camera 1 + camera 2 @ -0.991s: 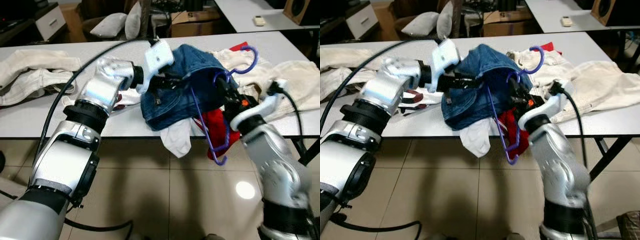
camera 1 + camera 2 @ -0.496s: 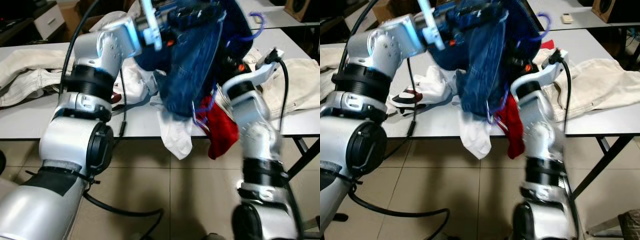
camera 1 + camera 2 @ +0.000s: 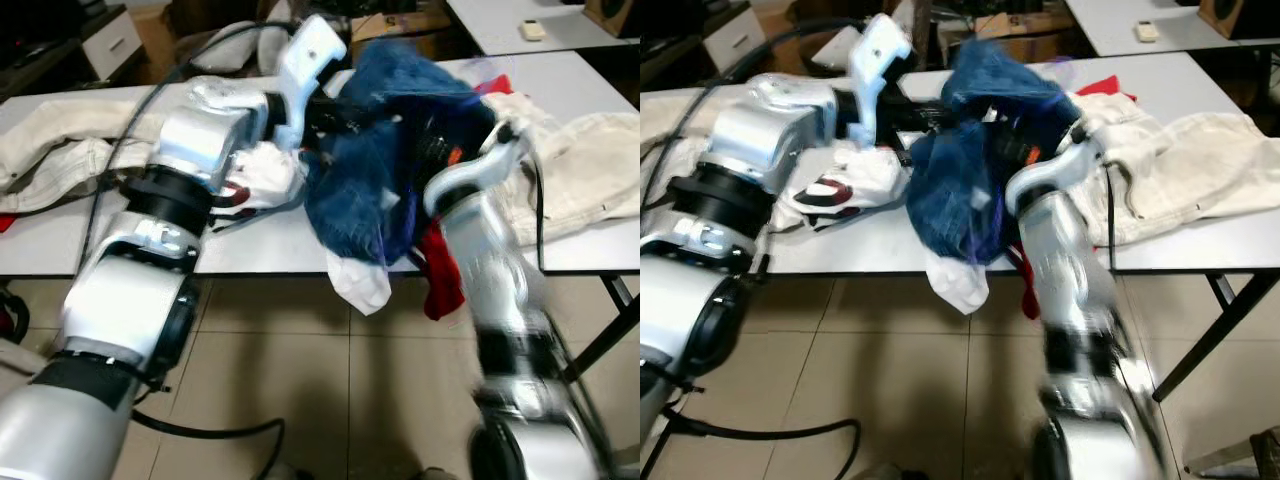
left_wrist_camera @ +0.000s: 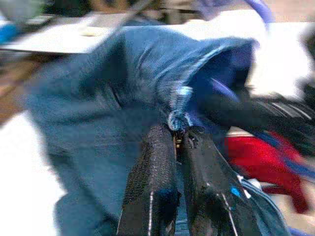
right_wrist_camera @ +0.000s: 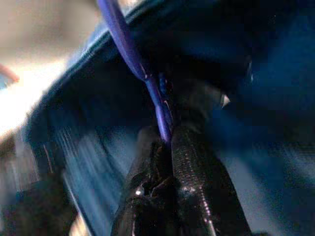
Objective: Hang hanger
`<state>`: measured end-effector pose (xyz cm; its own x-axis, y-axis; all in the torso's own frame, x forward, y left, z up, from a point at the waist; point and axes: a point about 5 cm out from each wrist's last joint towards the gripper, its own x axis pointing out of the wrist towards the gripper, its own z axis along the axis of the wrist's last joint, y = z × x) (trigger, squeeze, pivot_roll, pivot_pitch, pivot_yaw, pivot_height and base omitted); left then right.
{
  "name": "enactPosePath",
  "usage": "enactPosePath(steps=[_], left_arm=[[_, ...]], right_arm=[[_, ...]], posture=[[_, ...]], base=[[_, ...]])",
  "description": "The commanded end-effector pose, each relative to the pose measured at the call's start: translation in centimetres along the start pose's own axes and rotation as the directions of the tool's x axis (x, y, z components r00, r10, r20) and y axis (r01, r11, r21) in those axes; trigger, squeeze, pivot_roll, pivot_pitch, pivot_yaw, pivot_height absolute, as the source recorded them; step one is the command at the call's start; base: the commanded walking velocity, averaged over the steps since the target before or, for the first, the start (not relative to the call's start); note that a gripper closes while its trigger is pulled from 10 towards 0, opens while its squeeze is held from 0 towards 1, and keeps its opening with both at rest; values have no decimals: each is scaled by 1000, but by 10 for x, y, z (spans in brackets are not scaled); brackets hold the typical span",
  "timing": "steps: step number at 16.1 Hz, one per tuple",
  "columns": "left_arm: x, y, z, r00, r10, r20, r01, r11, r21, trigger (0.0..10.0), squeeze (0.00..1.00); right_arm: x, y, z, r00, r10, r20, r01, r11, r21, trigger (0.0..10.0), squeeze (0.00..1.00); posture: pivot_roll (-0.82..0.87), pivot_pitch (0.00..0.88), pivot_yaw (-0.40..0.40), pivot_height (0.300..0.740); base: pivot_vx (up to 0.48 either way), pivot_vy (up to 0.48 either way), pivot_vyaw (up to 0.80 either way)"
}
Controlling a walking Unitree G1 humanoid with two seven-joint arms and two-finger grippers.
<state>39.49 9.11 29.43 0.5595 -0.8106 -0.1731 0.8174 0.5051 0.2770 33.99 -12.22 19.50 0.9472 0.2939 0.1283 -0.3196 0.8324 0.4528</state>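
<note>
A blue denim garment [image 3: 370, 190] bunches over the front edge of the white table [image 3: 250, 250], between my two arms. My left gripper [image 4: 178, 135] is shut on the garment's stitched hem [image 4: 179, 105], reaching in from the left [image 3: 330, 110]. My right gripper [image 5: 167, 137] is shut on the thin purple hanger [image 5: 123, 44] inside the denim folds, and its arm [image 3: 470, 200] comes in from the right. Most of the hanger is buried in the cloth. Its hook [image 4: 258, 7] blurs past the far side in the left wrist view.
A red cloth [image 3: 440, 275] and a white cloth [image 3: 360, 285] hang off the table edge under the denim. Cream garments lie at the right [image 3: 590, 170] and left [image 3: 60, 150]. A white printed garment [image 3: 255, 175] sits beside my left arm. Tiled floor lies below.
Both arms had lifted the denim and hanger high half a second ago. They have since come lower but still hold them above the table. The view has shifted and is blurred.
</note>
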Motion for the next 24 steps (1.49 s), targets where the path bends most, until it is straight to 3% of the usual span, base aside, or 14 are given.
enactPosePath(steps=[1, 3, 7, 11, 12, 16, 18, 19, 21, 22, 23, 24], left_arm=[[-5, 7, 2, 998, 65, 25, -65, 998, 5, 0, 0], [0, 5, 8, 990, 92, 109, -88, 996, -34, 0, 0], [13, -8, -9, 998, 36, 51, -36, 999, 0, 0, 0], [16, -13, -22, 1000, 13, -1, -13, 1000, 20, 0, 0], [16, -15, -23, 1000, -22, -10, 22, 1000, 15, 0, 0], [8, -14, -35, 993, -78, -91, 81, 996, 29, 0, 0], [3, -15, -42, 982, -137, -130, 138, 990, -3, 0, 0], [2, -16, -43, 980, -150, -130, 149, 989, -14, 0, 0], [2, -19, -33, 974, -221, -51, 210, 965, -156, 0, 0], [2, -19, -31, 973, -230, -34, 220, 958, -181, 0, 0], [1, -20, -22, 965, -258, 39, 259, 922, -290, 0, 0], [0, -21, -21, 963, -263, 51, 266, 914, -307, 0, 0]], right_arm=[[-2, 12, -6, 998, 50, -50, -51, 998, -29, 10000, 0], [-30, 15, -16, 998, 26, -64, -27, 1000, -12, 10000, 0], [-55, 20, 8, 996, -41, 78, 37, 998, 41, 10000, 0], [-67, 17, 18, 993, -83, 86, 82, 997, 14, 10000, 0], [-65, 4, 18, 986, -141, 88, 139, 990, 38, 10000, 0], [-54, -6, 30, 973, -163, 166, 122, 965, 233, 10000, 0], [-35, -25, 27, 949, -223, 224, 122, 912, 392, 10000, 0], [-31, -27, 26, 946, -228, 230, 115, 899, 422, 10000, 0], [0, -29, 15, 947, -206, 247, 55, 861, 505, 10000, 0], [5, -28, 14, 948, -203, 246, 56, 865, 499, 10000, 0], [21, -26, 6, 947, -215, 240, 68, 860, 505, 10000, 0], [24, -26, 5, 946, -219, 239, 70, 857, 510, 10000, 0]], posture=[[-41, 0, 140, 740], [-57, 0, 147, 740], [-102, 0, 175, 740], [-125, 0, 179, 740], [-125, 0, 179, 740], [-112, 0, 174, 740], [-98, 0, 187, 740], [-94, 0, 190, 740], [-47, 0, 200, 740], [-43, 0, 200, 740], [-19, 0, 200, 740], [-19, 0, 200, 740]], base=[[0, 0, 0], [0, 0, 0], [0, 0, 0], [0, 0, 0], [0, 0, 0], [0, 0, 0], [0, 0, 0], [0, 0, 0], [0, 0, 0], [0, 0, 0], [0, 0, 0], [0, 0, 0]])
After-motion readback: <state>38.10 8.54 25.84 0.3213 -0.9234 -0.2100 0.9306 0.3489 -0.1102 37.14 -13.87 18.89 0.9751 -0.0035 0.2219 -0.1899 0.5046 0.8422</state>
